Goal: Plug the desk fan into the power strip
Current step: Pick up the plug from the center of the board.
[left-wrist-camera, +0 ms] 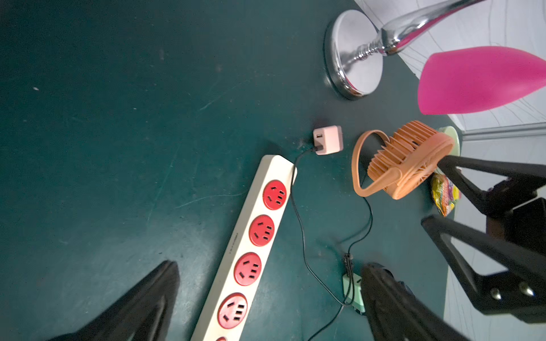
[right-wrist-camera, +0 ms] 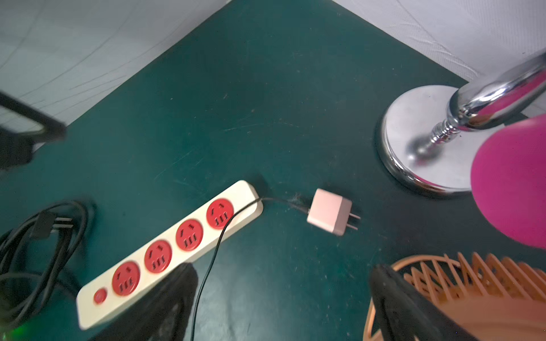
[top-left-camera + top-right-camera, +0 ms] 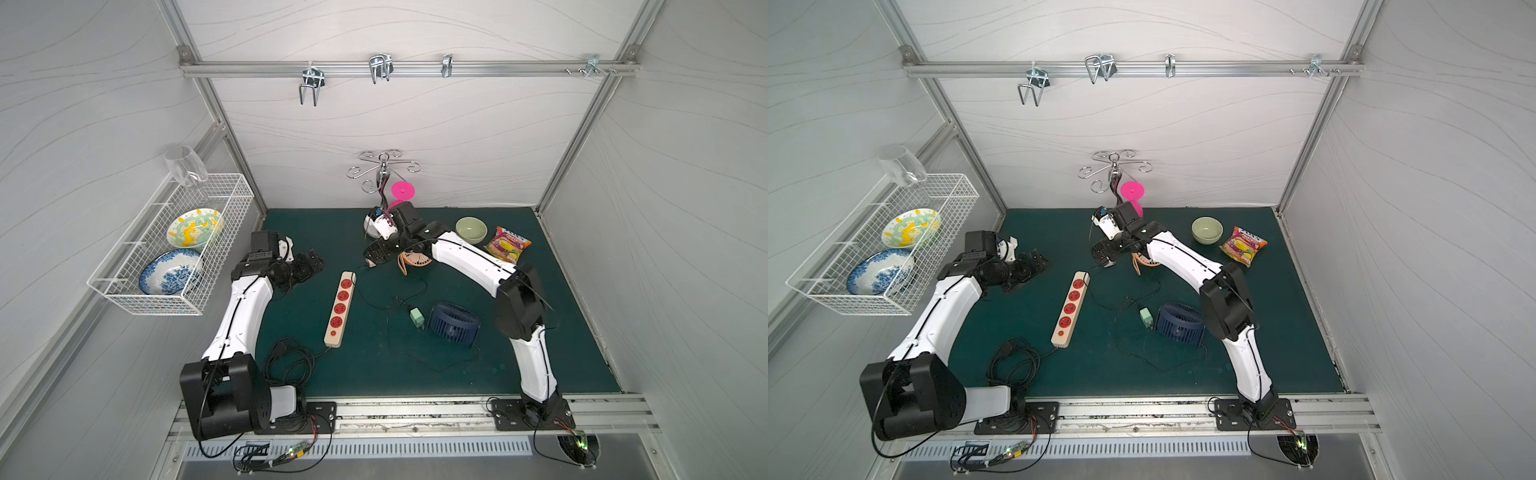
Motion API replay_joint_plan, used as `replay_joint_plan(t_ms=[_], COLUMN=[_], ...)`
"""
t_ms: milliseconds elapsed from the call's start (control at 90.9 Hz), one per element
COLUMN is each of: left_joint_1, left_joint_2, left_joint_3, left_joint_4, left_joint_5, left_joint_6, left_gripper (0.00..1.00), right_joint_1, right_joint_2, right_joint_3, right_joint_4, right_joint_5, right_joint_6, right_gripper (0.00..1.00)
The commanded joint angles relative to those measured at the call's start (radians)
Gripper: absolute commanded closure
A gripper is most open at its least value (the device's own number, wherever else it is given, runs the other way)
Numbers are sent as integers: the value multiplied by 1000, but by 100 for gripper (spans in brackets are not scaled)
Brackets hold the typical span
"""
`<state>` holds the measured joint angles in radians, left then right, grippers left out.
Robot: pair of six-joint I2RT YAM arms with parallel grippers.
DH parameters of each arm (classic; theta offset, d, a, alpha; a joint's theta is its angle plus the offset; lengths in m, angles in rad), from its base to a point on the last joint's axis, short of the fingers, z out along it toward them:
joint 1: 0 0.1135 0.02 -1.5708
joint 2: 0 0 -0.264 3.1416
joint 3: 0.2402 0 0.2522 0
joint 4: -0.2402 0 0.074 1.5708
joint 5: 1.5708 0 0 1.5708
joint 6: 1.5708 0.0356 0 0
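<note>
Hanging wide open with nothing between its fingers, the left claw [image 3: 311, 264] sat above the green mat [image 3: 353, 374], at about 10 o'clock from the mat's middle. The power strip [image 3: 340, 309] lay flat on the mat at that claw's 5 o'clock, near it but not touching. It ran roughly from 12 to 6, its four red sockets facing up and its small red button [image 3: 333, 333] at the 6 o'clock end. Its black cord [image 3: 291, 361] was coiled at the strip's 7 o'clock.

The right claw [image 3: 376, 255] was spread too and gripped nothing, at the strip's 1 o'clock. In the right wrist view a pink plug [image 2: 329, 215] lay on its side just off the strip's far end, prongs pointing away from it. An orange fan [image 3: 415, 259] sat just beside the right claw at its 3 o'clock. A green plug [image 3: 416, 318] and a blue fan [image 3: 453, 324] lay at the strip's 3 o'clock, well apart from it, with thin black wire looping around them.
</note>
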<state>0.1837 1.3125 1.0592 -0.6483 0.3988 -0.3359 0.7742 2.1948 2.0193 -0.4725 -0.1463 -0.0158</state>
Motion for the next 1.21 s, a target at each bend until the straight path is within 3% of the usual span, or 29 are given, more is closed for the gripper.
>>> replay_joint_plan(t_ms=[0, 341, 715, 979, 1200], left_joint_1=[14, 25, 25, 26, 25], left_joint_2=[-28, -19, 5, 5, -8], left_joint_3=[-6, 0, 2, 5, -8], left_joint_4=[61, 52, 52, 45, 57], left_joint_5=[-48, -47, -20, -11, -10], left_joint_6=[19, 47, 31, 27, 33], left_gripper=[0, 0, 0, 0, 0], right_joint_1=[-1, -12, -27, -11, 19], right_joint_2=[87, 331, 467, 399, 183], right_joint_3=[142, 335, 426, 367, 56], right_joint_4=[-94, -7, 31, -59, -20], right_joint_5=[38, -64, -80, -109, -131], right_joint_6=[92, 286, 335, 258, 119], right_gripper=[3, 1, 2, 6, 7])
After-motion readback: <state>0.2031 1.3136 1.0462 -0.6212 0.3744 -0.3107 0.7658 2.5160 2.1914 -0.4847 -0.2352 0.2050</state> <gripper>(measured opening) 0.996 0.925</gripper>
